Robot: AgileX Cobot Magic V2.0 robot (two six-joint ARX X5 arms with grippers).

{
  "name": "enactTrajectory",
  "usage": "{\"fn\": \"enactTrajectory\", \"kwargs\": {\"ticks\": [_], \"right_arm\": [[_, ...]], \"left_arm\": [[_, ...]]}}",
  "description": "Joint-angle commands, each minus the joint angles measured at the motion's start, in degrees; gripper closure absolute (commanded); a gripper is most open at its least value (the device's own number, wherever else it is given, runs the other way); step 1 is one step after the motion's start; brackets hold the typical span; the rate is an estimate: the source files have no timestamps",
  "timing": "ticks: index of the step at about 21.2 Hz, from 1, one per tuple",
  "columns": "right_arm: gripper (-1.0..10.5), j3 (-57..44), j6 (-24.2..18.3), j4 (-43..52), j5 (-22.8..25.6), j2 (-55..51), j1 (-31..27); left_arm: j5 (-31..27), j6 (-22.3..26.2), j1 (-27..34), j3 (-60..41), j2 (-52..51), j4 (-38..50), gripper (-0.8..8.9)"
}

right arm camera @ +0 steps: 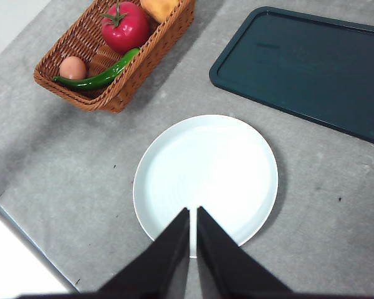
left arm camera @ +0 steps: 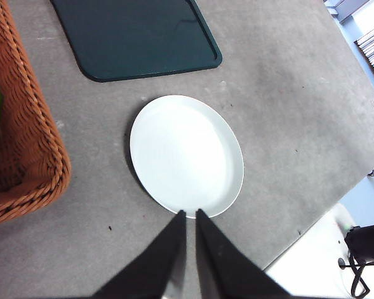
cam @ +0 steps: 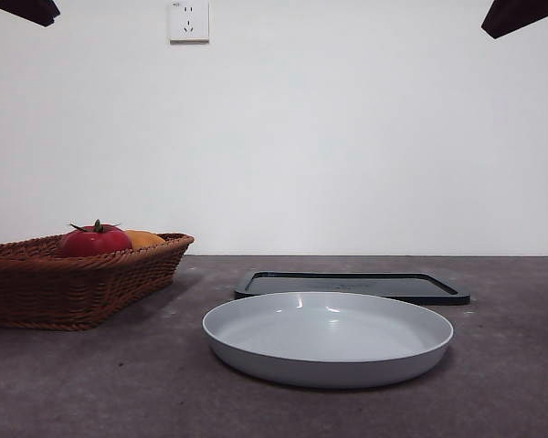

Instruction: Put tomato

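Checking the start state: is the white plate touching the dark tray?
Apart. The right wrist view shows bare grey table between the white plate and the dark tray.

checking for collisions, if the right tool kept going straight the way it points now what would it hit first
Probably the white plate: the right tool, jaws nearly shut, points down at its near rim from well above, with nothing between. Depth is unclear, so it might land closer to the centre. The tomato in the basket lies off that line.
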Motion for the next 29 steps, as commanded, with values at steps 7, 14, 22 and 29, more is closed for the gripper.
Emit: {"fn": "enactTrajectory", "kwargs": {"ticks": [7, 14, 22, 29], "right_arm": [[4.1, 0.9, -0.6, 0.2, 0.2, 0.4, 0.3], [4.0, 0.9, -0.6, 0.3, 0.2, 0.4, 0.3], [4.0, 0.9, -0.6, 0.3, 0.2, 0.4, 0.3], [4.0, 0.9, -0.6, 0.3, -0.2, 0.4, 0.3]], "left_arm": [[0.4, 1.1, -0.2, 1.3, 0.4, 0.7, 2.37], [-0.4, 1.7, -0.2, 1.3, 0.4, 0.6, 1.15], [-15.2, 3.6, -0.2, 4.8, 6.1, -0.3, 1.17], [-27.7, 10.5, -0.1, 15.1, 22.6, -2.3, 1.17]]}}
